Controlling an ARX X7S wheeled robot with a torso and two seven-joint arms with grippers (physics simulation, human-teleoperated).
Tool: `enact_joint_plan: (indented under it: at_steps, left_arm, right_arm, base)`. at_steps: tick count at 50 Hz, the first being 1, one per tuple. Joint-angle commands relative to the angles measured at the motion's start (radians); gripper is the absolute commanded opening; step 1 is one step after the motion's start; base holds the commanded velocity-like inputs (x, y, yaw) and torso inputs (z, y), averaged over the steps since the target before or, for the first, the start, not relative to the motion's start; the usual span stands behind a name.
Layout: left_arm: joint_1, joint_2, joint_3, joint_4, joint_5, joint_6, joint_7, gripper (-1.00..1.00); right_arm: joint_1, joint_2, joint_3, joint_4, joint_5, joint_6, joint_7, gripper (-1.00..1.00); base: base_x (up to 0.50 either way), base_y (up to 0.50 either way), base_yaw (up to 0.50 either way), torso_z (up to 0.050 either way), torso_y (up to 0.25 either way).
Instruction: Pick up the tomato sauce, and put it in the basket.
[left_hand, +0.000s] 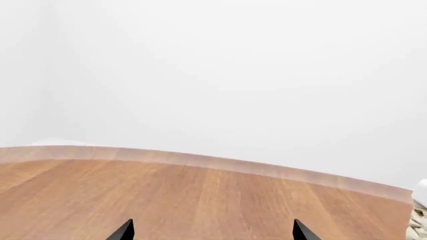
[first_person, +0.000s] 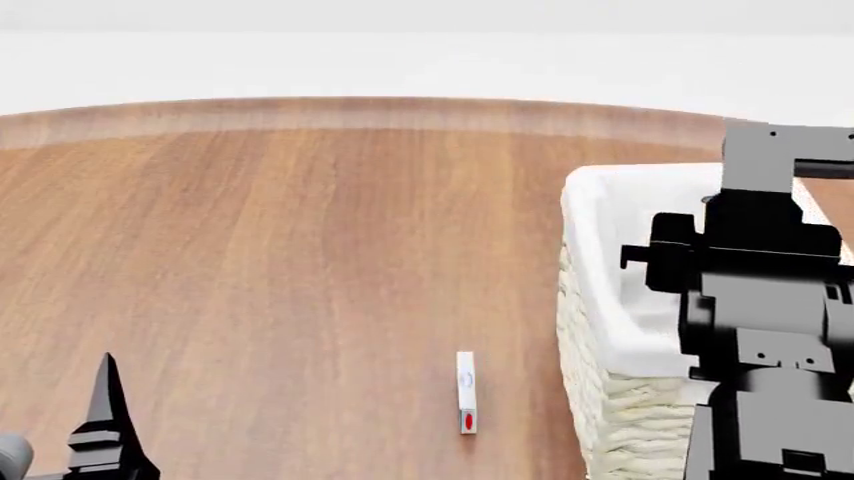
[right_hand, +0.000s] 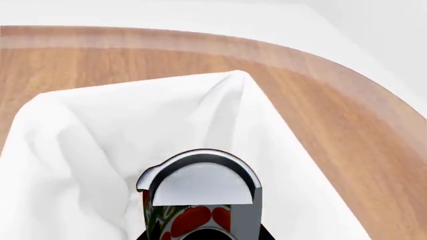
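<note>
Left wrist view: the left claw (left_hand: 212, 231) shows only as two dark fingertips (left_hand: 123, 231), set well apart with nothing between them. Ahead of it lies the bare wooden bench (left_hand: 200, 200), running to a pale edge. At the far side, well off from the fingertips, a sliver of the basket (left_hand: 419, 220) comes into view.

Head view: one pointed tip of the left claw (first_person: 104, 400) rises near the bottom corner, over bare wood. A small white stick with a red end (first_person: 465, 392) lies flat on the bench between that tip and the basket (first_person: 601, 400). The right arm (first_person: 761, 340) stands over the basket and hides its own claw and the can.

Right wrist view: the tomato sauce (right_hand: 199, 195) sits directly in front of the right claw (right_hand: 200, 236), its silver top and red-and-green label close to the camera, within the white liner of the basket (right_hand: 87, 150). Dark claw parts flank the can's base, but whether they clamp it or stand loose I cannot tell.
</note>
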Motion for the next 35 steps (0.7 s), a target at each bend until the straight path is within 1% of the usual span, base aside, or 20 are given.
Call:
enact_joint_plan:
  at_steps: [1, 2, 13, 20, 23, 25, 29, 30, 33, 35]
  left_arm:
    - [0.001, -0.005, 0.002, 0.007, -0.003, -0.002, -0.004, 1.0]
    - [0.001, -0.006, 0.0, 0.006, -0.004, 0.0, -0.003, 1.0]
    - [0.004, -0.005, 0.007, -0.004, 0.001, 0.009, -0.003, 1.0]
    - [0.006, -0.009, 0.001, -0.006, -0.007, 0.011, -0.003, 1.0]
    - [0.01, -0.009, 0.003, 0.004, -0.007, 0.01, -0.006, 1.0]
    - [0.012, -0.009, 0.005, 0.004, -0.006, 0.012, -0.006, 1.0]
    - [0.017, -0.013, 0.004, 0.015, -0.01, 0.009, -0.01, 1.0]
    - [0.019, -0.014, 0.004, 0.02, -0.009, 0.009, -0.011, 1.0]
    - [0.021, -0.013, 0.006, 0.019, -0.009, 0.01, -0.011, 1.0]
    - [0.024, -0.014, 0.006, 0.019, -0.009, 0.013, -0.011, 1.0]
  right_arm:
    - [0.001, 0.004, -0.002, 0.0, -0.017, 0.039, -0.018, -1.0]
    - [0.001, 0.005, -0.003, 0.0, -0.02, 0.048, -0.016, 1.0]
    - [0.04, 0.005, 0.006, 0.0, -0.019, 0.013, 0.0, 1.0]
    - [0.084, -0.011, -0.01, 0.0, -0.024, -0.067, -0.015, 1.0]
    - [0.117, -0.032, -0.015, 0.0, -0.019, -0.125, -0.053, 1.0]
    - [0.131, -0.044, -0.047, 0.0, -0.036, -0.131, -0.073, 1.0]
    - [0.163, -0.073, -0.061, 0.0, -0.031, -0.184, -0.108, 1.0]
    - [0.173, -0.087, -0.073, 0.0, -0.035, -0.224, -0.121, 1.0]
    - [0.191, -0.116, -0.082, 0.0, -0.031, -0.263, -0.145, 1.0]
    - [0.199, -0.137, -0.133, -0.001, -0.066, -0.267, -0.15, 1.0]
  base:
    - [0.0, 0.0, 0.0, 0.0, 0.0]
    - [0.0, 0.0, 0.0, 0.0, 0.0]
    - [0.0, 0.0, 0.0, 0.0, 0.0]
    - [0.0, 0.0, 0.0, 0.0, 0.0]
    - [0.0, 0.0, 0.0, 0.0, 0.0]
    - [0.0, 0.0, 0.0, 0.0, 0.0]
    - [0.0, 0.0, 0.0, 0.0, 0.0]
    - [0.0, 0.0, 0.0, 0.0, 0.0]
    - [0.0, 0.0, 0.0, 0.0, 0.0]
    - [0.0, 0.0, 0.0, 0.0, 0.0]
